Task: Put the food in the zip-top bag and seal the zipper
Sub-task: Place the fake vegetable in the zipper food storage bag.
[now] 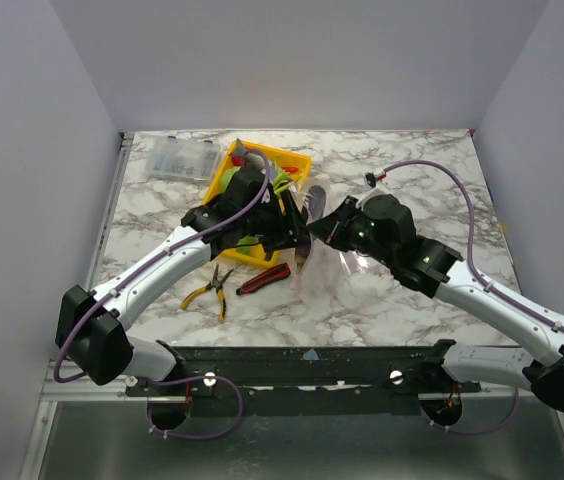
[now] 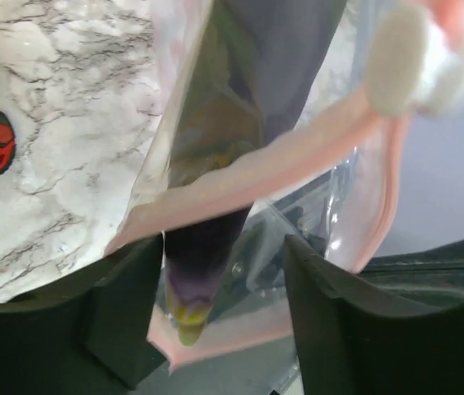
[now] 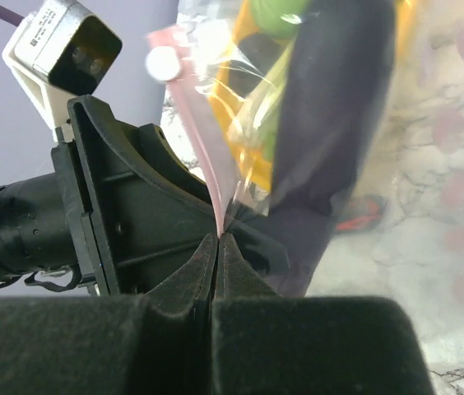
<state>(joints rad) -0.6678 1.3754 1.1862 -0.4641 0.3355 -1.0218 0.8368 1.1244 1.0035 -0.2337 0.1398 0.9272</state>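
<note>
The left tool [image 2: 222, 257] has its fingers apart, with the tip of the purple eggplant [image 2: 206, 265] hanging between them. There is a clear gap on the side toward the right of the left wrist frame. The eggplant's body runs up behind the wall of the zip-top bag [image 1: 334, 268], and the pink zipper [image 2: 281, 160] crosses in front of it.

The right tool [image 3: 218, 245] has its fingers pressed together on the zipper strip, pinching it at the centre of the right wrist frame. From there the bag rises toward the top of that frame, dark eggplant showing through it.

In the top view both tools meet at the middle of the marble surface [image 1: 412, 150], with the bag lifted between them. The yellow tray [image 1: 297, 160] sits just behind the left tool, green food visible inside. Yellow-handled pliers [image 1: 210, 290] and a red-black utility knife [image 1: 264, 278] lie at lower centre-left. A clear hard box [image 1: 182, 157] rests at the upper left.
</note>
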